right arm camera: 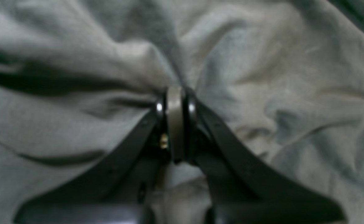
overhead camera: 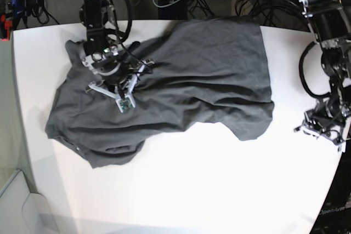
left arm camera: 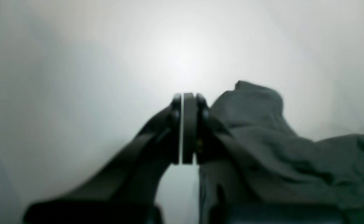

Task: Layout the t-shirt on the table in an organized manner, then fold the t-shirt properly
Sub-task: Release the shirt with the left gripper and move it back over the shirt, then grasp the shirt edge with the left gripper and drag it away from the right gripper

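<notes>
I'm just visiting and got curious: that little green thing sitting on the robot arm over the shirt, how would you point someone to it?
Start at the white table, then the dark grey t-shirt rumpled across its far half. Over the shirt's left part in the base view hangs the right gripper. The small green board sits at its lower tip, the only green spot among black and silver parts.

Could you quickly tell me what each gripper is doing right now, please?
Left gripper: shut, holding nothing, above the white table.
Right gripper: shut on a pinch of the dark charcoal-grey cloth t-shirt.
</notes>
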